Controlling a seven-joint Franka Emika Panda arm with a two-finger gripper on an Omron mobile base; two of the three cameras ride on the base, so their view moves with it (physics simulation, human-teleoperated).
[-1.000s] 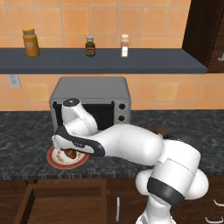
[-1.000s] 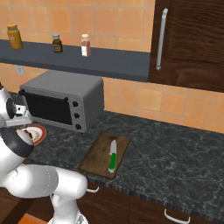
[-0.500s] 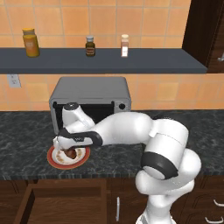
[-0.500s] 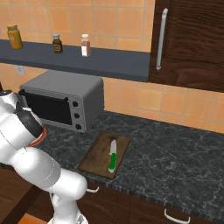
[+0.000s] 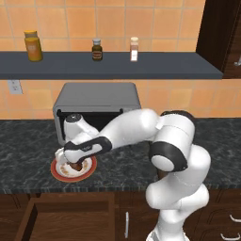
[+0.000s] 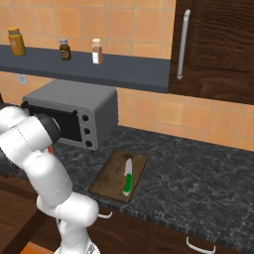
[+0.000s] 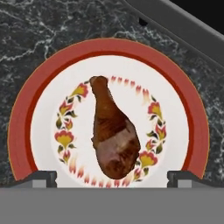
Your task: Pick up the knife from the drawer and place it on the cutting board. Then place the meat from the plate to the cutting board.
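Observation:
The meat, a reddish-brown drumstick, lies in the middle of the round plate with its orange-red rim. My gripper hangs just above it, open, one fingertip on each side of the meat's thick end. From the left base view the gripper is low over the plate on the counter. The knife, green-handled, lies on the dark wooden cutting board further right. The drawer stands open below the counter edge.
A grey toaster oven stands right behind the plate, its dark front close to my hand. A shelf above carries three jars. Dark upper cabinets hang at the right. Bare speckled counter lies right of the board.
My hand has come down closer over the plate and the meat while the arm's elbow swung up and round. The jaws stayed open; the knife and board have not moved.

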